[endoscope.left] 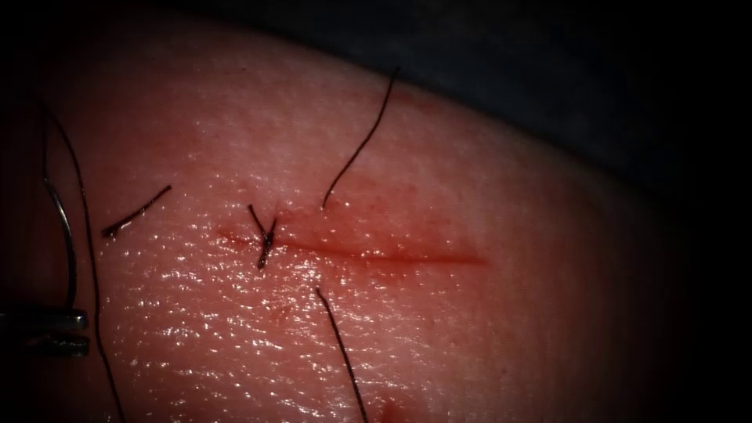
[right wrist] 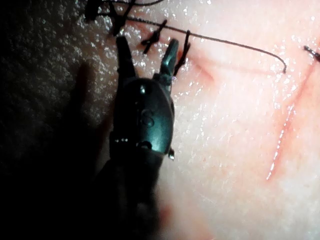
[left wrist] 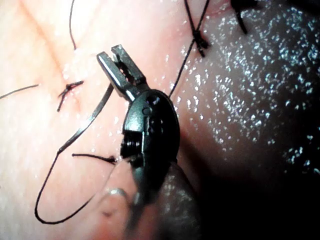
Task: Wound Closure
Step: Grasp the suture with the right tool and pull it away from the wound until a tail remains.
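The left tool (endoscope.left: 59,329), at the far left of the cut (endoscope.left: 376,252), clamps the curved needle (endoscope.left: 66,235) clear of the tissue (endoscope.left: 470,337); the right tool (right wrist: 147,55) hangs agape, empty, over knotted thread (right wrist: 155,36).

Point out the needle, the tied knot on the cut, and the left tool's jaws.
needle (endoscope.left: 69,235): endoscope view, mid-curve, left of the cut, outside the tissue.
knot (endoscope.left: 266,239): endoscope view, crossing of its short cut ends.
left tool (endoscope.left: 74,330): endoscope view, between the jaw tips, holding the needle near one end.
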You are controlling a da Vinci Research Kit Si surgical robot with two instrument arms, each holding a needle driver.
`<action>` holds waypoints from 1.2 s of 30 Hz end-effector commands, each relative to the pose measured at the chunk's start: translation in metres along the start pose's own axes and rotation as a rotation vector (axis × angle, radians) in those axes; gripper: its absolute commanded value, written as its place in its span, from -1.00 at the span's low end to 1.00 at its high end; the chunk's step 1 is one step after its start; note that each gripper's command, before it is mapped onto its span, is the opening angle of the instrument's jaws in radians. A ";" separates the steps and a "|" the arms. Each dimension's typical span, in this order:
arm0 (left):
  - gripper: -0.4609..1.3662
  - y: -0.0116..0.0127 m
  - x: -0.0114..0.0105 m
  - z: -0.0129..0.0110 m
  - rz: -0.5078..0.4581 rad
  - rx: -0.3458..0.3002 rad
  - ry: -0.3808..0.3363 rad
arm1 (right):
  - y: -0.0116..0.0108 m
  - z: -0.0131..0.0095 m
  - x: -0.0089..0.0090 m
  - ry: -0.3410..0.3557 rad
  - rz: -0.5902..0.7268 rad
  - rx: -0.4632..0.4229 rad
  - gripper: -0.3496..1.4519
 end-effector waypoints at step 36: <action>-0.88 0.0003 0.0002 0.0004 0.001 -0.002 -0.001 | 0.0145 0.0009 -0.0096 -0.045 -0.031 -0.356 0.83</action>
